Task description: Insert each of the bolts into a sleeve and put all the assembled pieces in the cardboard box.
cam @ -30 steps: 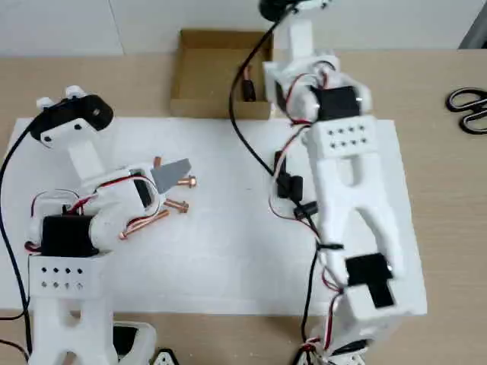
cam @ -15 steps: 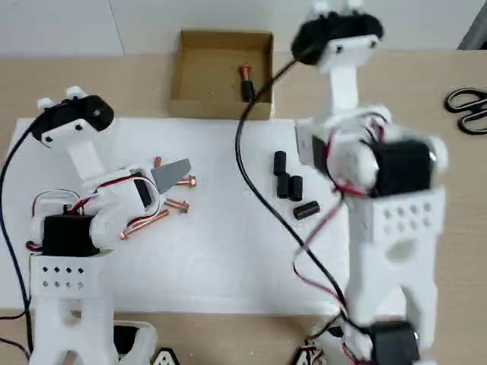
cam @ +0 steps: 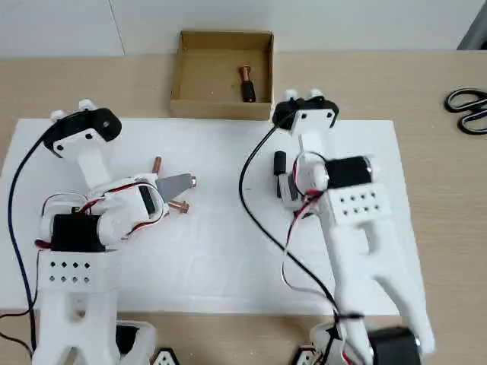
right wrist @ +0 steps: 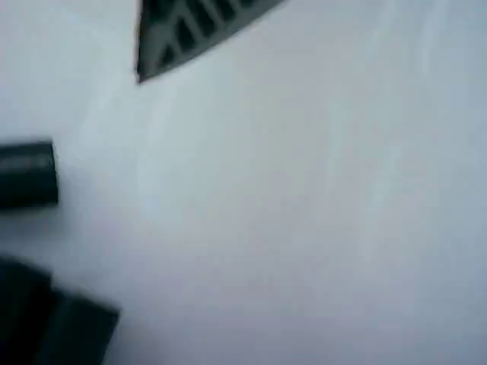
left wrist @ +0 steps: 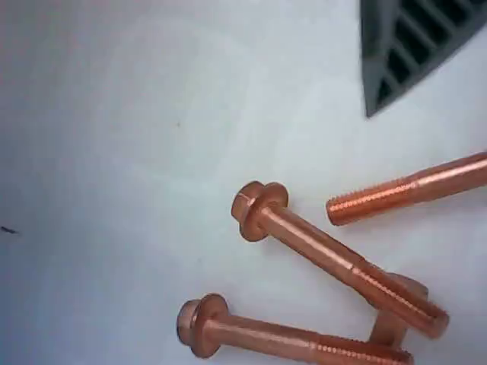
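Several copper bolts lie loose on the white mat, one resting across another. My left gripper hovers low over them, open, with one grey finger showing and nothing held. In the high view bolts poke out around that finger. My right arm is bent over the black sleeves. From the right wrist, a grey finger hangs open above the mat beside three sleeves. The cardboard box at the back holds one assembled bolt and sleeve.
Black scissors lie on the wooden table at the far right. The mat has free room in the middle and along its front. Black cables run from both arms over the mat.
My right arm has swung back from the cardboard box and come down over the sleeves, leaving the assembled piece in the box. The left arm has shifted slightly over the bolts.
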Controlling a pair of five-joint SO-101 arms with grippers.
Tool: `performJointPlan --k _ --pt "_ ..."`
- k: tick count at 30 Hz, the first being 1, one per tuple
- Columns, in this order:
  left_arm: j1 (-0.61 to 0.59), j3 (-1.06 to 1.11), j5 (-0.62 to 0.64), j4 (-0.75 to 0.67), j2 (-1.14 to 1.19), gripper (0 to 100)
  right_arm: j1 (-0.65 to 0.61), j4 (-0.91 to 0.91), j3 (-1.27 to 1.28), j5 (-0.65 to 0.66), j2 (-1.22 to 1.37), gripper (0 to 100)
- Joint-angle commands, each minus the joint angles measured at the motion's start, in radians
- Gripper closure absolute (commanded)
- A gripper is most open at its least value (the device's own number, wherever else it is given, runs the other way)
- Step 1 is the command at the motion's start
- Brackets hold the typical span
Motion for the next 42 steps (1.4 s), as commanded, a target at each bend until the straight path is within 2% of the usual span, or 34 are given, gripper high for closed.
performJointPlan --k 1,10,18,26,31,39,42 --pt "0.003 -0.002 -0.008 -0.014 -0.009 62 -0.004 -0.079 -0.048 -0.091 0.133 81.6" --pt "0.003 0.035 -0.009 -0.014 -0.009 62 0.056 -0.09 -0.336 -0.087 0.532 81.6" --pt "0.002 0.053 -0.009 -0.014 -0.009 62 0.093 -0.088 -0.499 -0.087 0.713 81.6" --pt "0.003 0.053 -0.009 -0.014 -0.009 62 0.077 -0.091 -0.5 -0.087 0.748 81.7" --pt "0.003 0.053 -0.009 -0.014 -0.009 62 0.085 -0.087 -0.499 -0.086 0.75 89.6" --pt "0.003 0.053 -0.009 -0.014 -0.009 62 0.082 -0.084 -0.476 -0.086 0.759 90.3" --pt "0.003 0.045 -0.009 -0.014 -0.009 62 0.096 -0.041 -0.486 -0.086 0.75 94.8"
